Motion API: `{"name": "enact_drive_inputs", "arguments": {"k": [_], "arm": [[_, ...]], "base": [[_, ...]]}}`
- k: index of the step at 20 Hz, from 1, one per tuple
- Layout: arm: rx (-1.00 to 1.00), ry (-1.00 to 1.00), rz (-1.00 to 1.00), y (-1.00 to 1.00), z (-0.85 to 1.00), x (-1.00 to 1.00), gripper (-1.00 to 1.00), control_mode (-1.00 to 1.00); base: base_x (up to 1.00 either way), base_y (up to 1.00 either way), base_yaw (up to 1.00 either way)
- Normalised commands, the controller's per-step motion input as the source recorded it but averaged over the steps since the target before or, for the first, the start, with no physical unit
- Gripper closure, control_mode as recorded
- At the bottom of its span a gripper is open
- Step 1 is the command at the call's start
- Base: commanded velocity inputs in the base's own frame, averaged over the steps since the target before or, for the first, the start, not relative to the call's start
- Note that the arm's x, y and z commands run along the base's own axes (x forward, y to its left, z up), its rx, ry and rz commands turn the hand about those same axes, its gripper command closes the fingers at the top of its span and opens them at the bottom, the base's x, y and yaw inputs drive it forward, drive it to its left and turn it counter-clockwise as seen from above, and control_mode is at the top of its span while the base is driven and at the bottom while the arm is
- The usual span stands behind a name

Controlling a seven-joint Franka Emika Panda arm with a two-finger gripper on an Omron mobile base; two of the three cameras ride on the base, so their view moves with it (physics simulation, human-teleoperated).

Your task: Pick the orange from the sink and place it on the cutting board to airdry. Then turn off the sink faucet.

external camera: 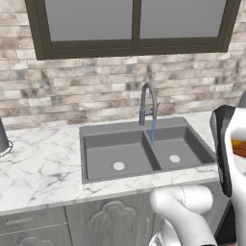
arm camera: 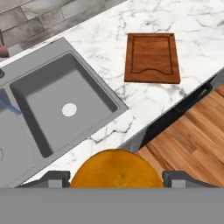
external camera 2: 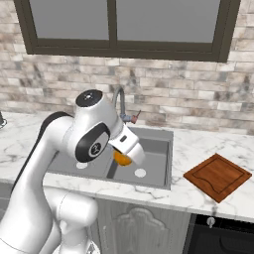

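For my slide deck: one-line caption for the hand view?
Gripper holds the orange above the sink, cutting board ahead on the marble counter.

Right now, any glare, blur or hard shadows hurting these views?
Left base view: flat even light, no glare, soft rendering, water stream readable. Right base view: arm blocks part of the orange. Hand view: sharp board, orange cropped at the end effector; faint shading in the sink.
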Motion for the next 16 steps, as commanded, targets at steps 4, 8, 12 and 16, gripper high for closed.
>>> {"name": "enact_drive_inputs", "arguments": {"k": [4,8,12,16], "arm": [[0.0,-0.05,-0.06,-0.38,0.0,0.0,1.0,-1.0],[0.0,-0.06,-0.05,-0.42,0.0,0.0,1.0,-1.0],[0.0,-0.04,-0.05,-0.48,0.0,0.0,1.0,-1.0],[0.0,-0.02,-0.06,-0.48,0.0,0.0,1.0,-1.0]], "base": [[0.0,0.0,0.0],[0.0,0.0,0.0],[0.0,0.0,0.0],[0.0,0.0,0.0]]}}
